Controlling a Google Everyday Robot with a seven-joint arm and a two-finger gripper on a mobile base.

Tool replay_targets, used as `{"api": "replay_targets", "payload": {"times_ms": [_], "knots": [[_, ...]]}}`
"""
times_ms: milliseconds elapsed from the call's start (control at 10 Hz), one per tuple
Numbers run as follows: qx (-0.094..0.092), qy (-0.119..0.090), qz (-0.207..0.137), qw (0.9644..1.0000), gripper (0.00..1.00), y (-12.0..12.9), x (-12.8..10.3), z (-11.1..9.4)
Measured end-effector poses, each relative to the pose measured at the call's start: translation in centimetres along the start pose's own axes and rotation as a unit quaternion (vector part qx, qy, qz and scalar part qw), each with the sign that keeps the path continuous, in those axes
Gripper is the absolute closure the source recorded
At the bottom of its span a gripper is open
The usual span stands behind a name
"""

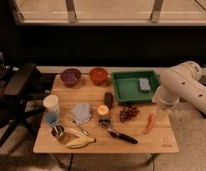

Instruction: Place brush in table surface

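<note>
1. We see the robot arm (183,85), big & white, on the right side. It bends down over the right end of the table surface (146,144).
2. The gripper (164,106) hangs at the end of the arm, just over the right edge of the table. It's btw the green tray (126,91) & the red pepper (150,123). Its two fingers are apart, w/ nothing in them that we can see.
3. The brush (122,135) lies flat on the table surface, close to the near edge, abt in the middle. It's black & thin and lies slanted, one end far-left, the other near-right. It's well apart from the gripper, to its left & nearer to us.
4. The green tray sits at the far right of the table w/ a grey-blue sponge (144,84) in its far right corner.
5. Left of the tray, at the far edge, we see an orange bowl (98,75) & a purple bowl (70,76) side by side.
6. In the middle there's a dark block (108,99), a round fruit (102,109) just near of it, & grapes (128,113) to the right.
7. A blue-grey cloth (81,112) lies left of the fruit.
8. On the left side stands a white cup (51,104), w/ a small metal pot (58,131) nearer to us.
9. A banana (80,142) lies at the near edge, left of the brush, not touching it.
10. A dark chair (16,90) stands left of the table.
</note>
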Motion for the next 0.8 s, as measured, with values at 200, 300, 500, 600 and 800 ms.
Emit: {"api": "replay_targets", "payload": {"times_ms": [200,300,500,600,800], "knots": [[0.0,0.0,0.0,1.0,0.35,0.0,0.0,0.0],[0.0,0.0,0.0,1.0,0.35,0.0,0.0,0.0],[0.0,-0.002,-0.006,1.0,0.35,0.0,-0.1,-0.1],[-0.001,-0.008,-0.023,0.9997,0.35,0.0,-0.5,-0.1],[-0.007,-0.02,-0.083,0.9963,0.35,0.6,-2.9,0.1]]}}
